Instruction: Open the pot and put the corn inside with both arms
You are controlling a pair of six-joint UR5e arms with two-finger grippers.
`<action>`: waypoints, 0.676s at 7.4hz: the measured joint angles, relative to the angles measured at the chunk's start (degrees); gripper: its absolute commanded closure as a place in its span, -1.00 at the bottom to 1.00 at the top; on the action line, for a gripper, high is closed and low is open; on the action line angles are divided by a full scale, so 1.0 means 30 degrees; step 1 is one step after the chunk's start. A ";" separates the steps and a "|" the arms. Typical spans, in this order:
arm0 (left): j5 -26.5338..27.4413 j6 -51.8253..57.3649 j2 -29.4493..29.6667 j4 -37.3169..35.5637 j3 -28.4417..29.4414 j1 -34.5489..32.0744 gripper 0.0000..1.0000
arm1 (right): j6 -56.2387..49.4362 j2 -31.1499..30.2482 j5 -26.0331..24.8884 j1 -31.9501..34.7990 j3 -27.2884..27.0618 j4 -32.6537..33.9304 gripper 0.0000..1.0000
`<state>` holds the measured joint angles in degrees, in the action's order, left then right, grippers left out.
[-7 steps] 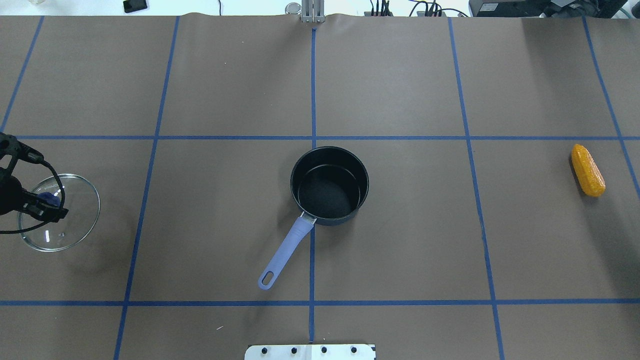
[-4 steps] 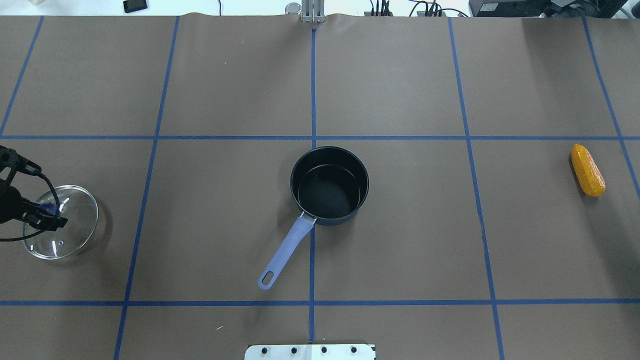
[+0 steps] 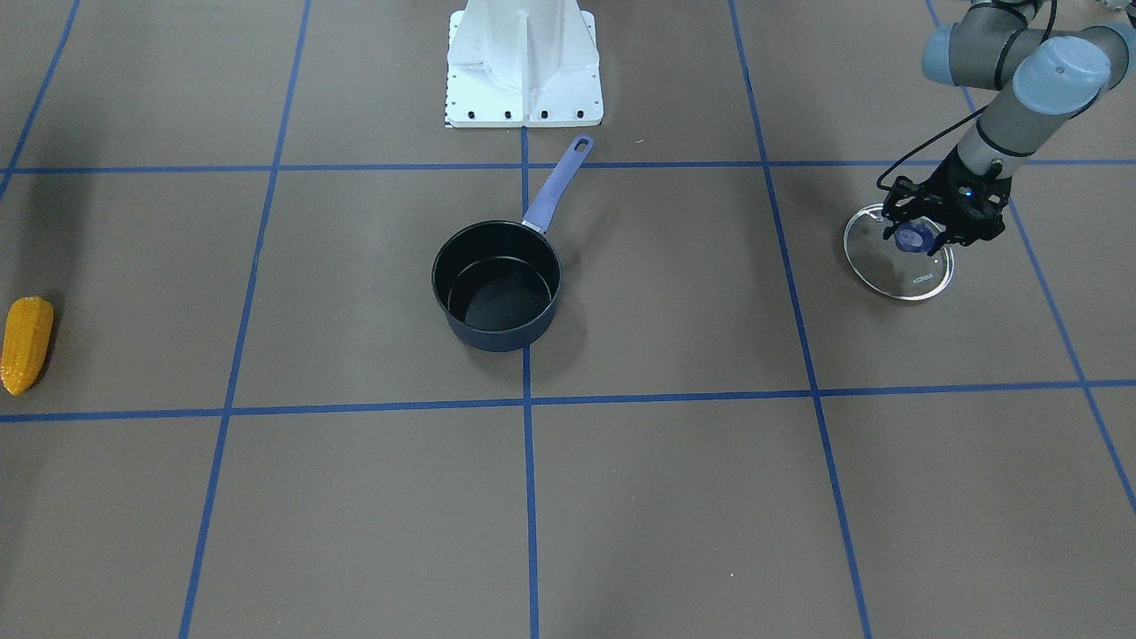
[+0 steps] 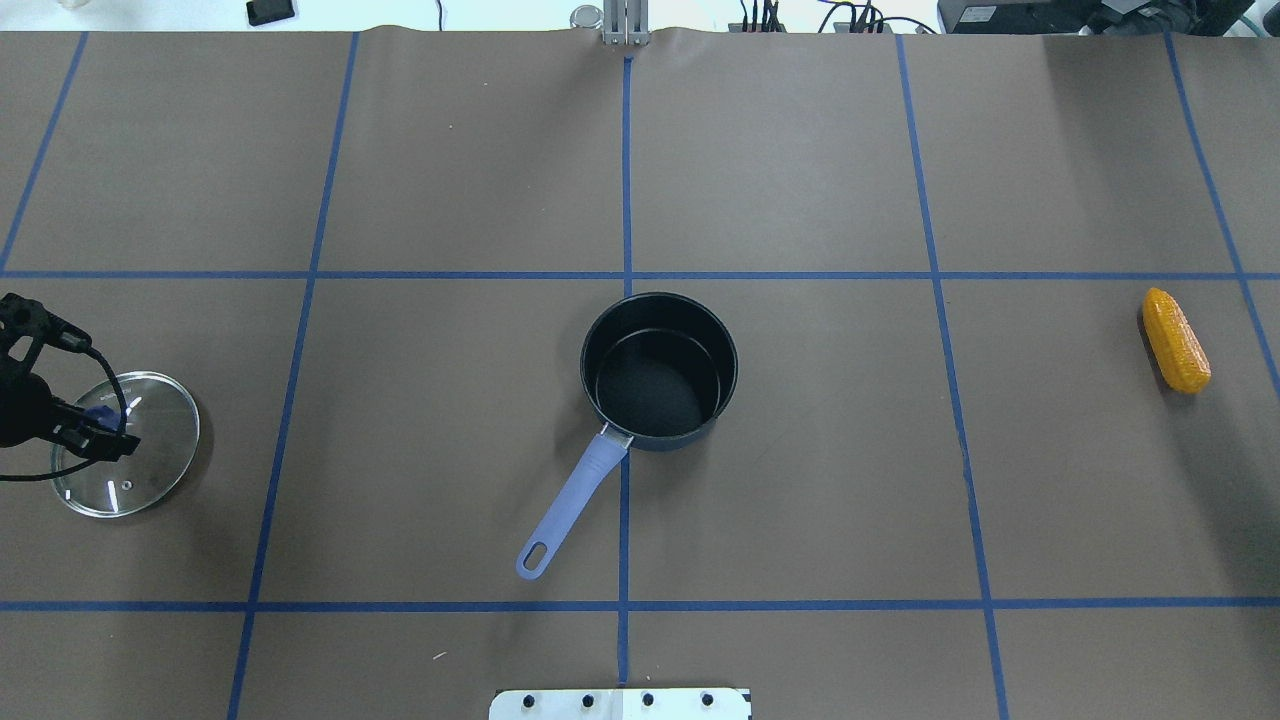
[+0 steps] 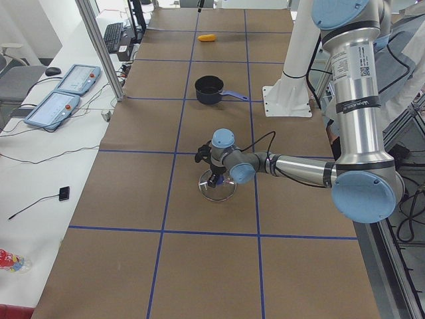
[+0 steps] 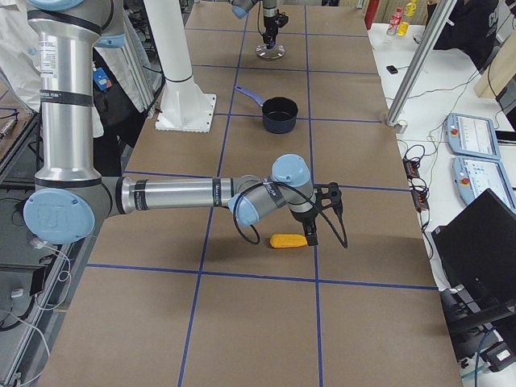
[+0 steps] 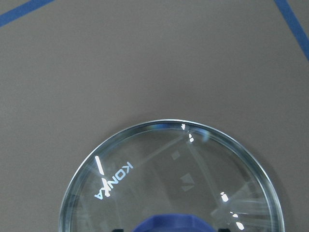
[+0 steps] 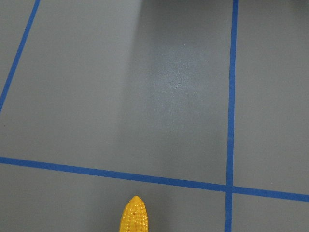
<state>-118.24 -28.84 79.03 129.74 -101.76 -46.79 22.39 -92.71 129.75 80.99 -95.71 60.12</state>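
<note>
The pot stands open in the middle of the worktop, its purple handle pointing toward the robot's base, so the opening step is almost finished. The glass lid appears to lie flat on the worktop far out on the robot's left side, well apart from the pot. The left tool is over it, with its 2 fingers closed on the blue knob. I judge that the step in hand is letting go of the lid, which calls for the left tool to open and lift straight up without dragging the glass. The corn lies on the worktop far out on the robot's right side, also well apart from the pot. The right tool hangs high over the worktop near the corn. Its fingers are wide apart. Next it must come down over the middle of the cob, close on it, and carry it to the pot.
</note>
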 measured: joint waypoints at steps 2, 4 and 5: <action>0.0026 -0.0069 0.0074 0.0046 -0.0014 -0.0023 -0.97 | 0.0008 0.0003 0.0025 -0.0032 0.0000 0.0000 -1.00; -0.0292 -0.0030 0.0163 -0.0062 -0.0261 -0.0534 -0.98 | 0.0008 -0.0004 0.0061 -0.0061 0.0000 0.0000 -1.00; -0.0943 0.0195 0.0242 -0.0464 -0.0331 -0.1451 -0.98 | 0.0009 -0.0012 0.0089 -0.0067 0.0000 0.0000 -1.00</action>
<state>-121.07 -28.25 79.75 128.35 -102.75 -51.14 22.41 -92.75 130.02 80.79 -95.71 60.12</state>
